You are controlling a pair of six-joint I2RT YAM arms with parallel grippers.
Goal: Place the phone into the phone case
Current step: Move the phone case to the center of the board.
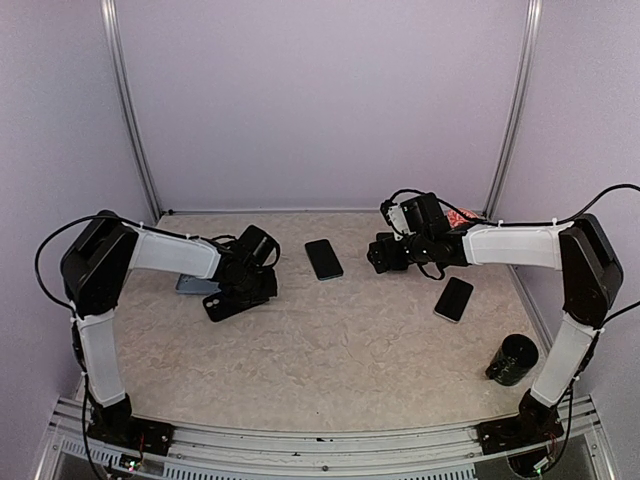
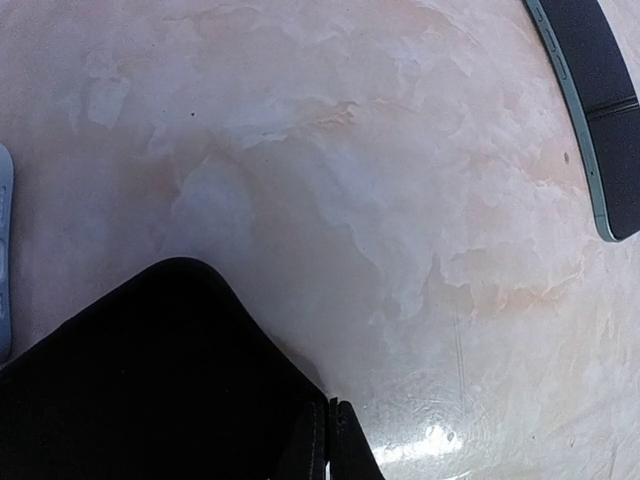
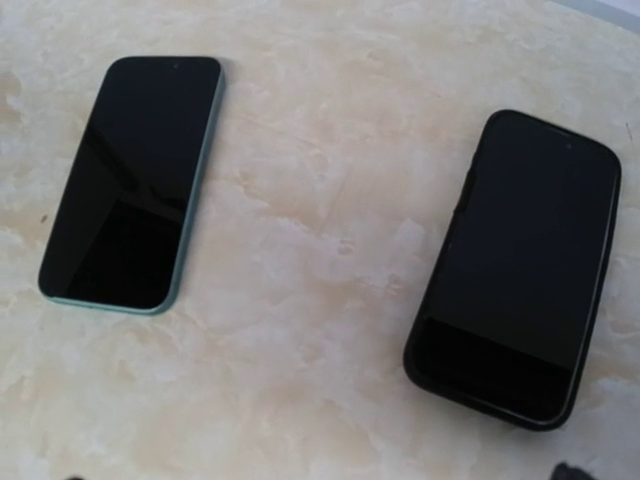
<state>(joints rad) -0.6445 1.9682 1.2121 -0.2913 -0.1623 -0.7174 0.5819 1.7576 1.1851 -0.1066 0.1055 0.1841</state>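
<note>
L end effector (image 1: 237, 293) is pinching shut, apparently on the edge of the black phone case (image 1: 224, 306), centre-left of top view. R end effector (image 1: 383, 254) is hanging wide open, empty. Phone (image 1: 323, 258) is lying mid-frame on the surface (image 1: 330, 340); grasp step is underway, and next is likely bringing the case over and lining up corners w/ the phone.

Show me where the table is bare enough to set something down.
Barest: the near middle of the table, between the near edge and the green-edged phone. Crowded: left, around the black case and grey case; right, around the black phone and black cylinder.
</note>
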